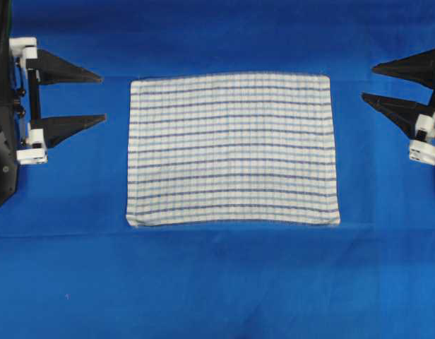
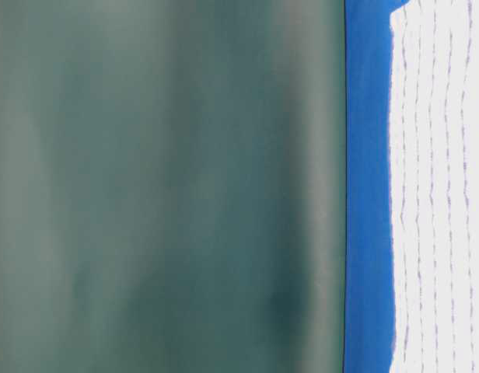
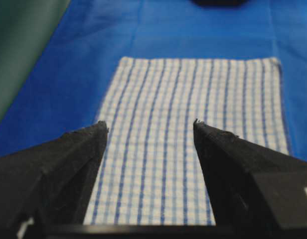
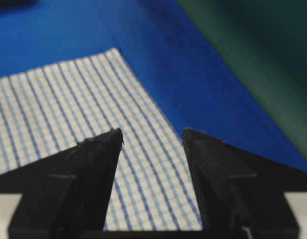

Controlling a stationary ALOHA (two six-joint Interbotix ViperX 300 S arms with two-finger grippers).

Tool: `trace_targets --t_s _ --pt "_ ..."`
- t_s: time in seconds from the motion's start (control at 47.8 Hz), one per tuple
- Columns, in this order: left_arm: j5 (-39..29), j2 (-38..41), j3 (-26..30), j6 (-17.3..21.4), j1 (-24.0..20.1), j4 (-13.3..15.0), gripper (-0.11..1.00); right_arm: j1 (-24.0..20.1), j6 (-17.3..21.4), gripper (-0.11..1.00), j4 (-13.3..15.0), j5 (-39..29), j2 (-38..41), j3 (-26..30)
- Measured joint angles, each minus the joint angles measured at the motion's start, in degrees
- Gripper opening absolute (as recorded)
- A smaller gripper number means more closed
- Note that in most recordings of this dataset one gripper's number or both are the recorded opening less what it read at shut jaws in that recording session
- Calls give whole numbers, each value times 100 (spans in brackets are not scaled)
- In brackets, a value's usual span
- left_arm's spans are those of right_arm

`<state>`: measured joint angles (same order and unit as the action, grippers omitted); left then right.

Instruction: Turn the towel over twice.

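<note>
The towel (image 1: 231,150), white with dark blue stripes and faint light-blue checks, lies spread flat and unfolded in the middle of the table (image 1: 217,282), which is draped in a plain blue cloth (image 1: 76,268); its stripes run across the overhead view and its hemmed edges sit square, with only a slight waviness along the near hem. My left gripper (image 1: 103,97) waits just off the towel's left edge, apart from it, its two black fingers (image 1: 69,70) spread wide and holding nothing. My right gripper (image 1: 368,82) stands off the towel's right edge near the far corner, also clear of the fabric, fingers parted wide and empty. From my left wrist camera the towel (image 3: 193,139) stretches away between the parted fingertips of the left gripper (image 3: 150,124), stripes running lengthwise. From my right wrist camera the towel's (image 4: 54,104) corner and long edge lie beneath the right gripper (image 4: 152,132), blue cloth beyond it. At table level the towel (image 2: 442,194) lies flat against the blue cloth, before a dull green backdrop (image 2: 162,186).
</note>
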<state>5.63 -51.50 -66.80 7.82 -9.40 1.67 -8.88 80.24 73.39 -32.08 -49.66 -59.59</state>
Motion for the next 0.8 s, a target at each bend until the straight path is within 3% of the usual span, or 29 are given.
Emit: trace_targets --t_s 0.398,0.796 --pt "-123 -141 -9 18 9 0 64 62 -44 61 9 167 -97 -9" --pt "-958 -1784 -519 -105 0 0 64 70 -193 55 -79 132 -1406 -844"
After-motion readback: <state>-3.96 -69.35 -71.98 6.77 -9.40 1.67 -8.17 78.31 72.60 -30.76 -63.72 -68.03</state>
